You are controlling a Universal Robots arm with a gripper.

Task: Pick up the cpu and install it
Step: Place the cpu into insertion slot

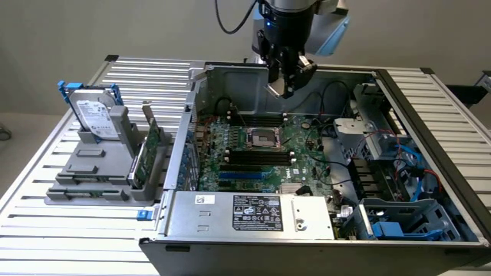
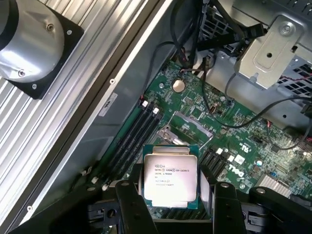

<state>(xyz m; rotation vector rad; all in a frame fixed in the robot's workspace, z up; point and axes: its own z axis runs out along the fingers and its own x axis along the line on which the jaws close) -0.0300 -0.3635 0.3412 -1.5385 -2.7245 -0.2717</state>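
The cpu (image 2: pixel 170 175), a flat square chip with a dull silver top and printed text, sits between my gripper's (image 2: pixel 171 197) two black fingers (image 2: pixel 127 197), which are shut on its edges. In the exterior view my gripper (image 1: pixel 286 86) hangs above the open computer case, over the back part of the green motherboard (image 1: pixel 303 141), with a pale edge of the cpu (image 1: pixel 274 90) at its tip. The dark square socket (image 1: pixel 259 138) with its metal frame lies below and slightly nearer. In the wrist view the socket (image 2: pixel 187 127) shows just beyond the held chip.
A silver hard drive (image 1: pixel 96 118) with blue handles stands in a grey holder (image 1: pixel 92 172) at the exterior view's left, beside an upright card (image 1: pixel 149 146). The case holds a power supply (image 1: pixel 253 213), black memory slots (image 2: pixel 139 129), cables and a metal bracket (image 2: pixel 273 48).
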